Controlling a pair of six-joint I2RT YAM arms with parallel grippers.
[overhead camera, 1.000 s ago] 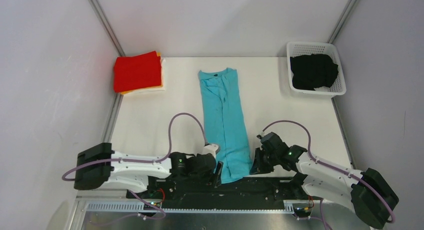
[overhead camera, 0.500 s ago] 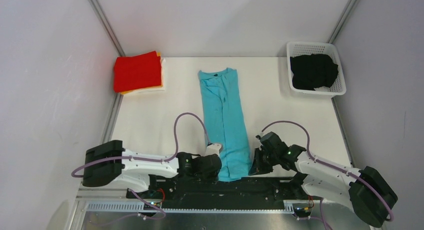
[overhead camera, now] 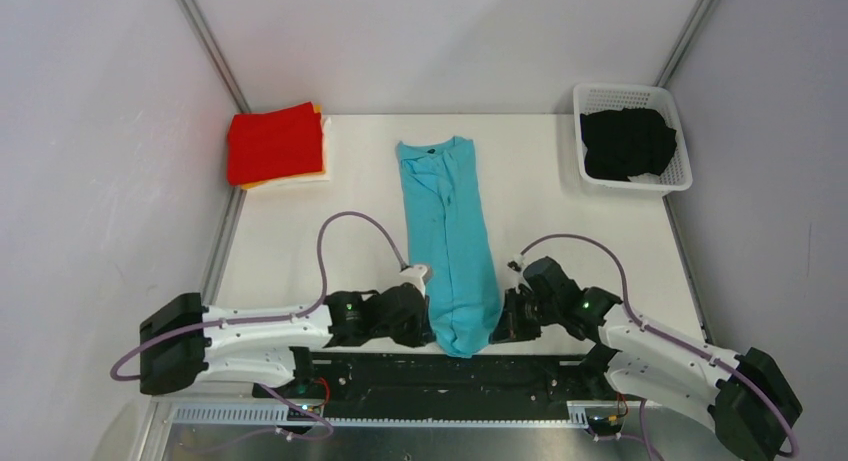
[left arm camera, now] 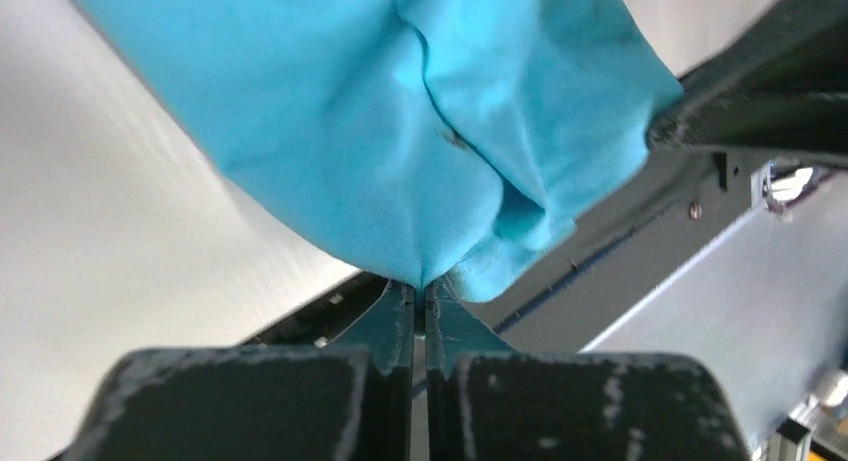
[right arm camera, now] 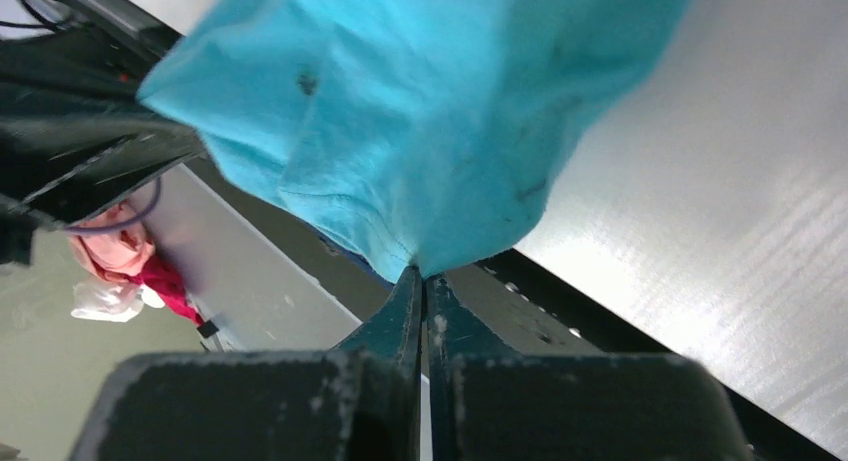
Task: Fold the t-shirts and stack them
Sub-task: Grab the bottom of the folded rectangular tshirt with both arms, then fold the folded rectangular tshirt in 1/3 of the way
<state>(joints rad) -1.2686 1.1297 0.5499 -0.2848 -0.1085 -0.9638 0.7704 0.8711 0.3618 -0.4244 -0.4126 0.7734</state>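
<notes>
- While my left claw (left arm camera: pixel 420 293) sits low at the near edge of the bench (overhead camera: pixel 560 211), its fingers are pressed together on the near left corner of the turquoise t-shirt (overhead camera: pixel 447 236), with a pinch of cloth caught between the tips.
- My right claw (right arm camera: pixel 421 277) is likewise clamped tight, on the near right corner of the same shirt, and fabric bunches just above its tips.
- Between the two claws the near end of the shirt is gathered into a rounded, narrowed bunch.
- Beyond that, the turquoise t-shirt lies as a long narrow strip up the middle of the bench, with its collar at the far end.
- At the far left corner sits a folded stack: a red t-shirt (overhead camera: pixel 275 143) on top, with slivers of an orange t-shirt (overhead camera: pixel 258 185) and a white t-shirt (overhead camera: pixel 326 153) showing beneath it.
- At the far right corner a white lattice basket (overhead camera: pixel 683 181) holds a crumpled black t-shirt (overhead camera: pixel 627 141).
</notes>
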